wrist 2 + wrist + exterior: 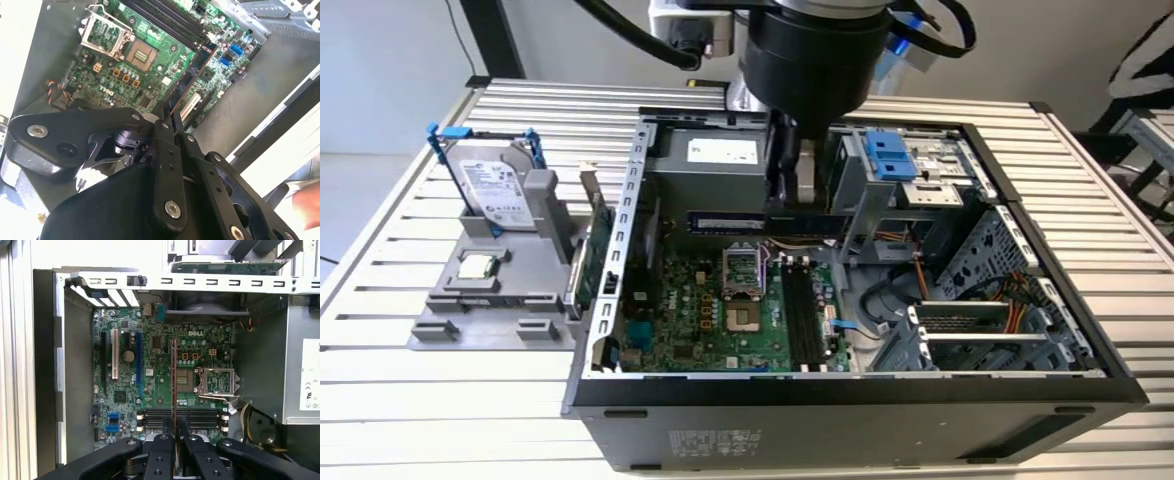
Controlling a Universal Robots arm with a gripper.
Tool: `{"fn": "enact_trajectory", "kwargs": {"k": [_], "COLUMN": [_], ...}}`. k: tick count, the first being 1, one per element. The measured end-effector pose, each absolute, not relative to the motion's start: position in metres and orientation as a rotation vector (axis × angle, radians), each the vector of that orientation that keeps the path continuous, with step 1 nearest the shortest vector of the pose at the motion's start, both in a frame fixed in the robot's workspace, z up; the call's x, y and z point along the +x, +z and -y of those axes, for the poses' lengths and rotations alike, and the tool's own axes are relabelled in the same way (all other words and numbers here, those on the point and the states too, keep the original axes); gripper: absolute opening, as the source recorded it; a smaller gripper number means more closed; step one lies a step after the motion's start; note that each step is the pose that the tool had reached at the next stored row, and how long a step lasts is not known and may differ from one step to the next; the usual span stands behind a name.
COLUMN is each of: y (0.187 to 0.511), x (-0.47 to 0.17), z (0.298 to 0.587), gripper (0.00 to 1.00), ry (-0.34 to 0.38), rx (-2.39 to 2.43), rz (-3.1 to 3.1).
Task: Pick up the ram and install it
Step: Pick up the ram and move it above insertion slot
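Right of the hard drive [494,190] standing in its rack [440,322], over the motherboard [707,310] in the open case [854,388], I am holding the ram [727,222] clamped in the closed jaws of my gripper [786,208], mid-install; it seems to be lying crosswise to the memory slots [803,315], so turning and lining up look needed.

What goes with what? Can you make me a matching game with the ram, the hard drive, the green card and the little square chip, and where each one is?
Things:
1. ram
2. hard drive
3. green card
4. square chip

Places:
A. lying flat on the grey holder
B. standing upright, in a blue frame
C. pinched in the gripper above the motherboard
D. standing on edge just outside the computer case

Pairs: 1-C, 2-B, 3-D, 4-A
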State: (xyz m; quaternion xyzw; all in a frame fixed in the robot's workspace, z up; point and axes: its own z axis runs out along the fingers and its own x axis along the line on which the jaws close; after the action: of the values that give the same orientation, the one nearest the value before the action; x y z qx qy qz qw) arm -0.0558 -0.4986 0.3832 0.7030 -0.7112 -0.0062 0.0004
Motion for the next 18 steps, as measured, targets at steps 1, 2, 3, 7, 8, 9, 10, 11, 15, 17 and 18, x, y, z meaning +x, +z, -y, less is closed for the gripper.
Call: {"fn": "enact_trajectory", "kwargs": {"k": [1, 2, 3, 7, 8, 9, 10, 11, 15, 17, 18], "y": [0.383, 0.383, 0.383, 0.383, 0.383, 0.383, 0.383, 0.383, 0.383, 0.383, 0.383], "x": [-0.054, -0.053, -0.051, -0.041, -0.038, -0.035, -0.032, -0.029, -0.016, -0.013, -0.011], "z": [0.499, 0.499, 0.499, 0.499, 0.499, 0.499, 0.499, 0.499, 0.499, 0.499, 0.499], "gripper": [0.00, 0.00, 0.00, 0.00, 0.00, 0.00, 0.00, 0.00, 0.00, 0.00, 0.00], "ry": [-0.019, -0.019, -0.019, -0.019, -0.019, -0.019, -0.019, -0.019, -0.019, -0.019, -0.019], "rx": [2.208, 2.208, 2.208, 2.208, 2.208, 2.208, 2.208, 2.208, 2.207, 2.207, 2.207], "rz": [2.234, 2.234, 2.233, 2.234, 2.234, 2.233, 2.233, 2.234, 2.234, 2.234, 2.234]}}
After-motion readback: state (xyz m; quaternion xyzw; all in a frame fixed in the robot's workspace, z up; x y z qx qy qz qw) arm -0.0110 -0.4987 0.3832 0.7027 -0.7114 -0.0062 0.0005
